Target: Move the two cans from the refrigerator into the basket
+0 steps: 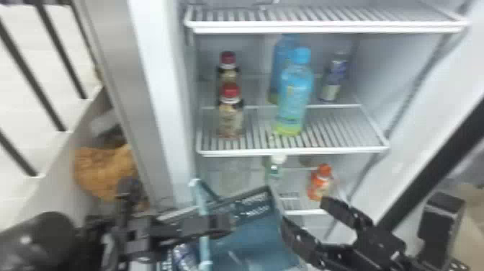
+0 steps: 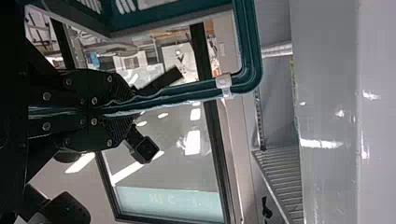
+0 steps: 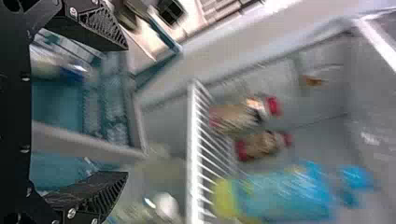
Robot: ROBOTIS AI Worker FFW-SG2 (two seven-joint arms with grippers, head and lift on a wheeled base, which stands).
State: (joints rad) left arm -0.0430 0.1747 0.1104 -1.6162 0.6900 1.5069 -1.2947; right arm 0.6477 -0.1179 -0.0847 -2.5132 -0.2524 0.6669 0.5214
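From where I stand, the refrigerator (image 1: 392,61) is brightly and evenly lit inside, its shadows faint. In the left wrist view, hard white streaks glare on the glass (image 2: 175,172), perhaps from overhead lamps, and small glints dot the glossy panel (image 2: 327,107). The right wrist view is heavily smeared, the red-capped bottles (image 3: 236,116) and blue bottle (image 3: 285,193) streaked at their edges; the head view blurs more softly.
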